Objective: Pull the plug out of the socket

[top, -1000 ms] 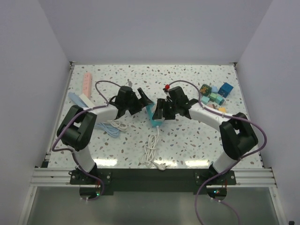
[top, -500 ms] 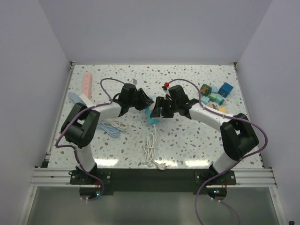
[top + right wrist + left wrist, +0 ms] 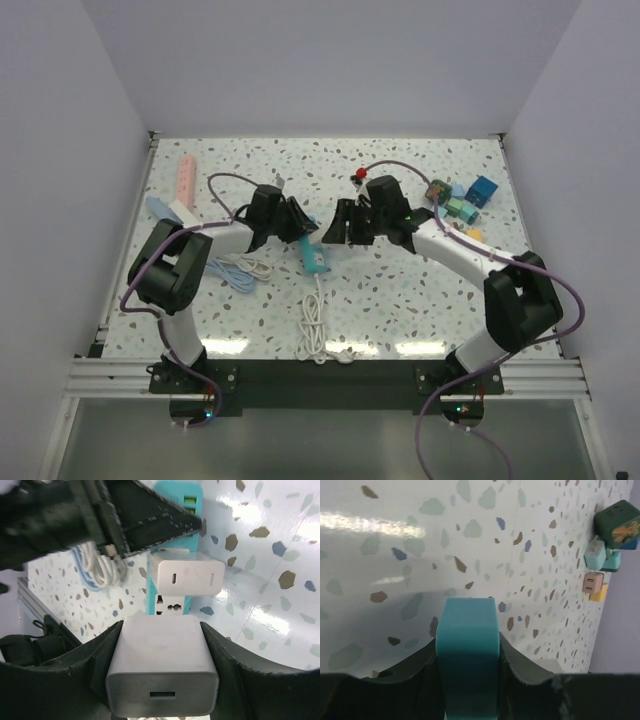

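Note:
The socket is a teal power strip (image 3: 312,256) lying mid-table, its white cord trailing toward the near edge. My left gripper (image 3: 299,229) is shut on one end of it; in the left wrist view the teal body (image 3: 467,645) fills the gap between both fingers (image 3: 517,665). My right gripper (image 3: 161,630) is shut on a white square plug (image 3: 162,672). The plug is lifted clear of the strip (image 3: 172,609), whose empty holes show beyond it. A second white charger (image 3: 186,577) sits plugged into the strip. In the top view my right gripper (image 3: 341,226) stands just right of the strip.
The strip's white cord (image 3: 316,327) lies coiled toward the near edge. A pale blue cable bundle (image 3: 238,271) lies by the left arm. A pink strip (image 3: 185,178) lies back left; small coloured adapters (image 3: 460,205) cluster back right; a red object (image 3: 359,175) sits behind the right arm.
My left gripper has shut on the teal strip. The right gripper has risen with the white plug, now apart from the strip.

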Robot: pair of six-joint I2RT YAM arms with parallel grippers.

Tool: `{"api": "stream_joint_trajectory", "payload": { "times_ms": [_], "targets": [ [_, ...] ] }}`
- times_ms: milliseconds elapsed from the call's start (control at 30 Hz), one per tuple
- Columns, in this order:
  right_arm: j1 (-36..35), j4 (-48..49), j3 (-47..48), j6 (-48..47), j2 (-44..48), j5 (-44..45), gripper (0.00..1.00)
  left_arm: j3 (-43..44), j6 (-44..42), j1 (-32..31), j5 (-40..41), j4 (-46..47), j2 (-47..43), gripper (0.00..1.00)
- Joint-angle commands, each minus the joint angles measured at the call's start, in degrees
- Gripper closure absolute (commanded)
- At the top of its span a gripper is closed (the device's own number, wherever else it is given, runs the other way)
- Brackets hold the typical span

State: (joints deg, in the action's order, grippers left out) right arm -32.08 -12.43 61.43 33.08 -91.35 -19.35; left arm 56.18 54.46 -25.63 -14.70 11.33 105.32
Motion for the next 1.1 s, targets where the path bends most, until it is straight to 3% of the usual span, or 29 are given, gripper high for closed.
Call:
{"api": "stream_joint_trajectory", "payload": {
  "times_ms": [0, 67, 167, 300, 400, 667, 700, 733, 800, 867, 967, 1067],
  "targets": [
    [2.27, 1.01, 1.68, -1.61, 8.37, 0.8, 1.0, -1.86, -2.6, 1.54, -1.12, 0.97, -0.64, 1.0],
    [3.33, -0.49, 0.8, -2.49, 10.39, 2.03, 1.0, -1.96, -2.6, 1.98, -1.56, 1.41, -1.25, 1.0],
    [10.24, -3.65, 0.53, -2.59, 10.32, 8.08, 1.0, -1.08, -3.13, 1.98, -2.87, 1.94, -2.31, 1.0],
    [19.05, -11.64, 6.23, -1.8, 0.6, 17.59, 1.0, -0.81, -3.21, 1.9, -5.86, 3.61, -4.24, 1.0],
    [25.73, -10.87, 10.62, 1.89, -6.44, 13.12, 1.0, -0.73, -4.53, 1.9, -7.45, 3.09, -6.43, 1.0],
    [31.72, -11.21, 15.21, 9.01, -14.37, 18.12, 1.0, -1.07, -8.75, 1.9, -7.89, -2.97, -11.36, 1.0],
    [31.9, -12.17, 16.26, 9.37, -15.34, 17.51, 0.97, -1.16, -9.36, 1.9, -8.06, -3.24, -11.62, 1.0],
    [31.99, -12.71, 16.79, 9.81, -16.31, 16.99, 0.81, -1.25, -9.63, 1.9, -8.59, -3.51, -11.54, 1.0],
    [34.27, -13.24, 17.32, 10.77, -18.07, 16.28, 0.7, -2.04, -10.07, 1.81, -8.68, -3.69, -11.36, 1.0],
    [35.06, -13.32, 17.15, 11.13, -18.07, 16.45, 0.48, -2.74, -9.98, 1.81, -9.64, -3.16, -11.27, 1.0],
    [36.2, -14.64, 17.32, 11.3, -16.85, 17.86, 0.29, -2.92, -9.98, 1.81, -10.61, -3.16, -10.66, 1.0],
    [37.61, -15.26, 17.5, 10.87, -15.53, 17.16, 0.19, -2.66, -10.33, 1.9, -10.88, -3.25, -10.4, 1.0]
  ]
}}
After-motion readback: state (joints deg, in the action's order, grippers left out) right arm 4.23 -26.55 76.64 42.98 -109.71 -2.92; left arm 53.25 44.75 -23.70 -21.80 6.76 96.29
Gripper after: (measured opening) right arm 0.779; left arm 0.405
